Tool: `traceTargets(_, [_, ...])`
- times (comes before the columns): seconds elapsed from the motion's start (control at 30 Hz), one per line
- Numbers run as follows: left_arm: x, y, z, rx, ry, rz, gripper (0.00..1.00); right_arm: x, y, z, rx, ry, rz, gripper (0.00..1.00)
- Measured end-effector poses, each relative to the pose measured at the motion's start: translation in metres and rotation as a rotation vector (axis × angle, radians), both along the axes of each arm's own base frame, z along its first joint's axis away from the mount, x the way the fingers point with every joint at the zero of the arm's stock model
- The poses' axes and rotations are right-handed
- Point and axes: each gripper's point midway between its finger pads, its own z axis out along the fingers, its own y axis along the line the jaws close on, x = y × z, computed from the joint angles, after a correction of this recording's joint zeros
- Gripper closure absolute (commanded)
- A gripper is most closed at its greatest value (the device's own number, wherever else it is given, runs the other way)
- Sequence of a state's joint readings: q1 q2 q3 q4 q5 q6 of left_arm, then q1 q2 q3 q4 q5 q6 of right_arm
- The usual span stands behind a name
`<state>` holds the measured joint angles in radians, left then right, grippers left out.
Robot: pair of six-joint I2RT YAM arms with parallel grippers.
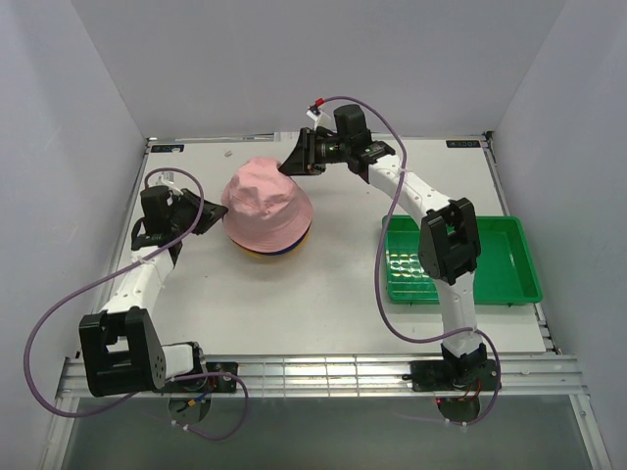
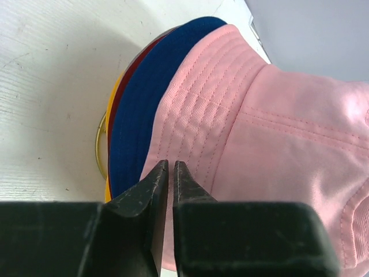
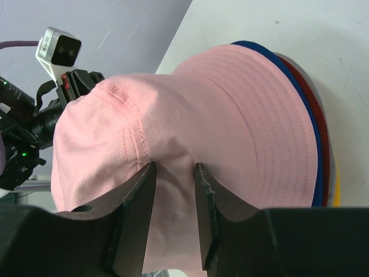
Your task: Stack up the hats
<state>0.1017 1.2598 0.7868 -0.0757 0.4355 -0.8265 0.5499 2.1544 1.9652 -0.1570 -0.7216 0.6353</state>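
1. Two tools flank one pile of hats on the white bench [image 1: 323,313]. In the overhead view the left tool [image 1: 206,217] sits left of centre, its tip right at the left edge of the pile's brims.
2. In its own wrist view, the left tool [image 2: 170,165] has its jaws drawn in to a thin slit. The tips lie over the edge of the pink brim, beside the blue one. I cannot tell whether any cloth is caught between them.
3. The pink hat [image 1: 265,201] is on top of the pile, just left of centre in the overhead view, crown up.
4. Under it the left wrist view shows the blue hat [image 2: 144,104], a dark red hat [image 2: 123,95] and a yellow hat [image 2: 115,92] as brims stepping out to the left. A thin gold wire [image 2: 99,144] shows below them.
5. The right tool [image 1: 297,160] meets the pile's upper right edge in the overhead view. In its wrist view the right tool [image 3: 174,168] has its jaws partly apart, closed on a fold of the pink crown, which creases there.
6. The green tray [image 1: 490,257] lies at the right, well apart from the hats.
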Motion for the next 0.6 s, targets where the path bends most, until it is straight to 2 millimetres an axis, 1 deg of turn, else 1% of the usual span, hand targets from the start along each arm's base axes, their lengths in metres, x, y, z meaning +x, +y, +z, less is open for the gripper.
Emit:
traceTargets(0.1, [-0.004, 0.0, 0.001, 0.002, -0.005, 0.0, 0.89, 0.0, -0.001, -0.004, -0.004, -0.001, 0.001, 0.61])
traceTargets(0.13, [-0.005, 0.0, 0.002, 0.003, -0.008, -0.001, 0.87, 0.0, -0.002, -0.006, -0.006, 0.001, 0.0, 0.6])
traceTargets(0.17, [-0.006, 0.0, 0.003, 0.006, -0.012, -0.002, 0.82, 0.001, -0.003, -0.007, -0.008, 0.003, -0.002, 0.6])
traceTargets(0.2, [-0.007, 0.0, 0.004, 0.012, -0.015, -0.002, 0.71, 0.001, -0.004, -0.008, -0.009, 0.003, -0.004, 0.6])
traceTargets(0.3, [-0.009, 0.003, 0.003, 0.036, -0.012, 0.006, 0.59, 0.002, -0.006, -0.009, -0.01, 0.003, -0.007, 0.59])
traceTargets(0.33, [-0.01, 0.005, 0.001, 0.046, -0.005, 0.012, 0.53, 0.003, -0.006, -0.009, -0.011, 0.003, -0.008, 0.59])
traceTargets(0.43, [-0.009, 0.011, 0.001, 0.073, 0.005, 0.027, 0.49, 0.003, -0.007, -0.009, -0.011, 0.001, -0.008, 0.59])
traceTargets(0.6, [0.002, 0.025, 0.011, 0.095, -0.024, 0.045, 0.48, 0.003, -0.007, -0.009, -0.011, 0.001, -0.007, 0.59])
